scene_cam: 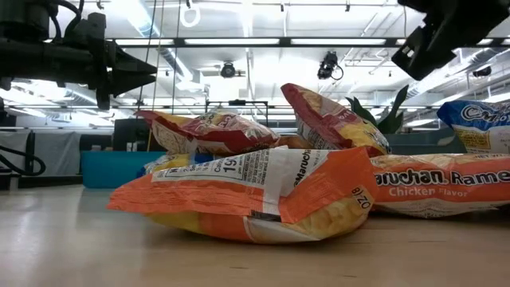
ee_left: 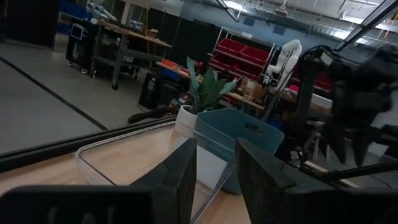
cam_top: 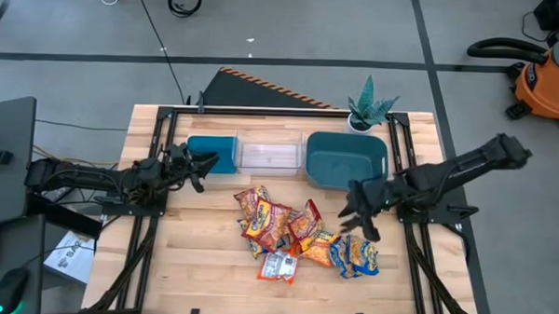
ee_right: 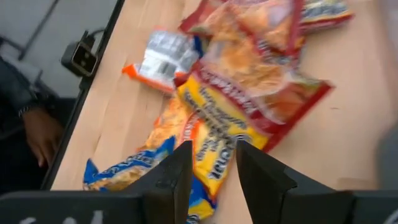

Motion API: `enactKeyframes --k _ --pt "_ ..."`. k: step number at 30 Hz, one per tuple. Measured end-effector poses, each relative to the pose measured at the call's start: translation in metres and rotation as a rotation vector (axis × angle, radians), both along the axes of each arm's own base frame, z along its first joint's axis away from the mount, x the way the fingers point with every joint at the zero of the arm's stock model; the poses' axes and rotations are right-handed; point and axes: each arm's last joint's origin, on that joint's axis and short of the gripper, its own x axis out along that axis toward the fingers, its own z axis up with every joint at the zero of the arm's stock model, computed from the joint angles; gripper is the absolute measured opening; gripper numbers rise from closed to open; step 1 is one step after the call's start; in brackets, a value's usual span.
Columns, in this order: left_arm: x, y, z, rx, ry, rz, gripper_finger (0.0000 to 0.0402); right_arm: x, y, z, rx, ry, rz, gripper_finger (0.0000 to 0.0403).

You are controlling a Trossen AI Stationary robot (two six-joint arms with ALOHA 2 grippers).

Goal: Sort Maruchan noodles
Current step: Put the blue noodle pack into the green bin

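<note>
Nearest packet: an orange Maruchan packet (scene_cam: 255, 195) lay flat on the wooden table (scene_cam: 64, 247) right in front of the low camera, its white label panel facing up.
Left arm: reached in from the table's left edge; the left gripper (cam_top: 201, 164) hung above the boards just beside the small blue bin (cam_top: 212, 154).
Left jaws: parted a little, with nothing between the fingers (ee_left: 177, 177).
Back row: blue bin, then a clear bin (cam_top: 270, 155), then a teal tub (cam_top: 346, 159), side by side along the far edge, with a potted plant (cam_top: 368, 109) behind the tub.
Noodle pile: the Maruchan noodles (cam_top: 300, 234) sat heaped on the table's middle, in front of the bins, red-orange and orange packets overlapping.
Silvery packet: a silvery-white packet (cam_top: 278, 266) lay at the pile's near edge.
Yellow-and-blue packets: two yellow-and-blue packets (cam_top: 356, 256) lay at the pile's right end.
Right arm: came in from the right edge; the right gripper (cam_top: 359, 216) hovered over the pile's right side, in front of the teal tub.
Right jaws: slightly spread, gripping nothing; packets showed past the fingers (ee_right: 258, 177).
Off the table: a person's hand (ee_right: 40, 134) showed beside the table's edge in the right wrist view.
</note>
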Motion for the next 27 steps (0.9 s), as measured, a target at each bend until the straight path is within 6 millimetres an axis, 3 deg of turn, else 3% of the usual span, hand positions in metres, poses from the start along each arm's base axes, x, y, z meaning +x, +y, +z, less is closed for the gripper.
enactKeyframes --k 11,15,19,27 --pt "0.0 0.0 0.0 0.0 0.001 0.0 0.0115 0.052 0.043 -0.024 -0.007 0.177 0.042 0.0233" --pt "0.0 0.0 0.0 0.0 0.0 0.0 0.0115 0.062 0.05 -0.033 -0.072 0.255 0.046 0.0247" --pt "0.0 0.0 0.0 0.0 0.001 0.0 0.0115 0.066 0.052 -0.044 -0.09 0.298 0.056 0.0231" --pt "0.0 0.0 0.0 0.0 0.001 0.0 0.0115 0.07 0.05 -0.053 -0.049 0.36 0.079 0.013"
